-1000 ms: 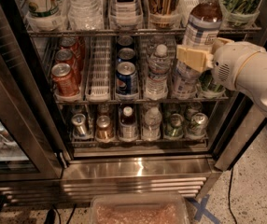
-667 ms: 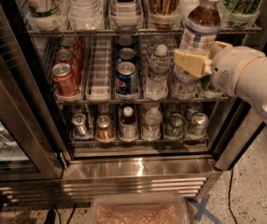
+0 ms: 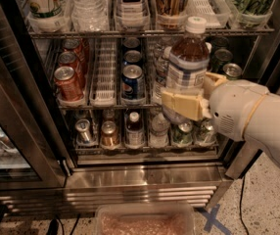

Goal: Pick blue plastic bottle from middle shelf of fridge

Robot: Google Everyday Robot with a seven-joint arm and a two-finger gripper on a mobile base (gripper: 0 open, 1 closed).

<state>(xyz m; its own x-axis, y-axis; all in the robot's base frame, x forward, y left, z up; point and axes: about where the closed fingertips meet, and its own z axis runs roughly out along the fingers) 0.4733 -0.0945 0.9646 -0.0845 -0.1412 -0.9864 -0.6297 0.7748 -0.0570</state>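
Observation:
The blue plastic bottle (image 3: 188, 65), with brown drink, white cap and blue-and-white checked label, is upright in my gripper (image 3: 185, 104). The cream fingers (image 3: 179, 105) are shut around its lower body. I hold it in front of the fridge (image 3: 130, 175), out of the middle shelf (image 3: 103, 102) and clear of its lanes. The shelf holds red cans (image 3: 67, 82) on the left, blue Pepsi cans (image 3: 132, 81) in the middle and green cans (image 3: 232, 70) at the right. My white arm (image 3: 257, 119) reaches in from the right.
The upper rack (image 3: 145, 32) carries tall cans and bottles. The lower rack holds small cans (image 3: 109, 133) and a small white-capped dark bottle (image 3: 134, 129). A closed glass door (image 3: 12, 106) stands left. A clear bin (image 3: 145, 220) lies on the floor below.
My gripper, shut on the bottle, has drawn it out of the middle shelf toward the camera and a little to the left; the bottle now looks larger and nearer.

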